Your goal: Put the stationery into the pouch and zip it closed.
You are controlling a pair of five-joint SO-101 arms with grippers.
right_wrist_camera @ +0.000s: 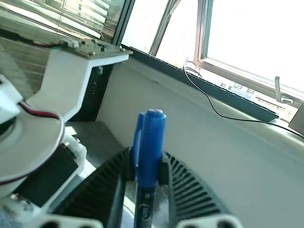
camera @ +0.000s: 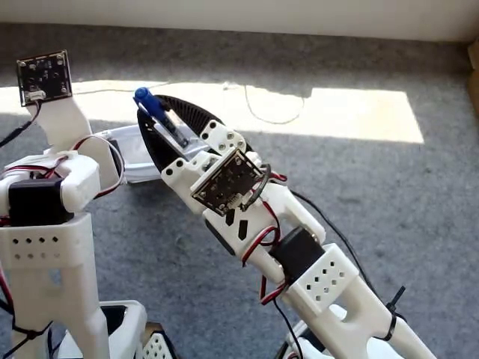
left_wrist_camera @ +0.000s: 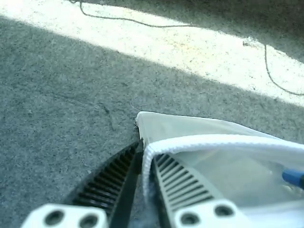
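High view. Shows the right gripper (camera: 161, 120) out at the end of the arm from the lower right, black ribbed jaws clamped on a blue pen (camera: 152, 107), capped end up and away from the wrist. Sets the pen above the pouch (camera: 138, 163), a pale see-through bag held up over the grey carpet (camera: 374, 217) between the two arms, just beside the left arm (camera: 56, 194). Cannot tell from here whether the pen's lower end touches the pouch. Catches a sunlit strip (camera: 352, 112) across the carpet beyond.

Left wrist view. Finds the left gripper (left_wrist_camera: 145, 153) narrowed to a pinch, jaws closed on the pouch's white zip edge (left_wrist_camera: 213, 139) near a corner of the bag. Follows that ribbed edge away from the jaws in a curve, with clear wall below it and pale wall above. Shows, in front of the clear wall, the pen's blue cap (left_wrist_camera: 294, 177) at the far side. Cannot tell whether the pouch mouth gapes.

Right wrist view. Looks along the right gripper, jaws drawn narrow on the pen's barrel, cap and clip standing past the fingertips. Takes in, behind the pen, the left arm's white bracket (right_wrist_camera: 71, 78) topped by a circuit board, a white wall (right_wrist_camera: 223, 161), and a window (right_wrist_camera: 251, 33) with a black cable (right_wrist_camera: 214, 108) trailing along the sill.
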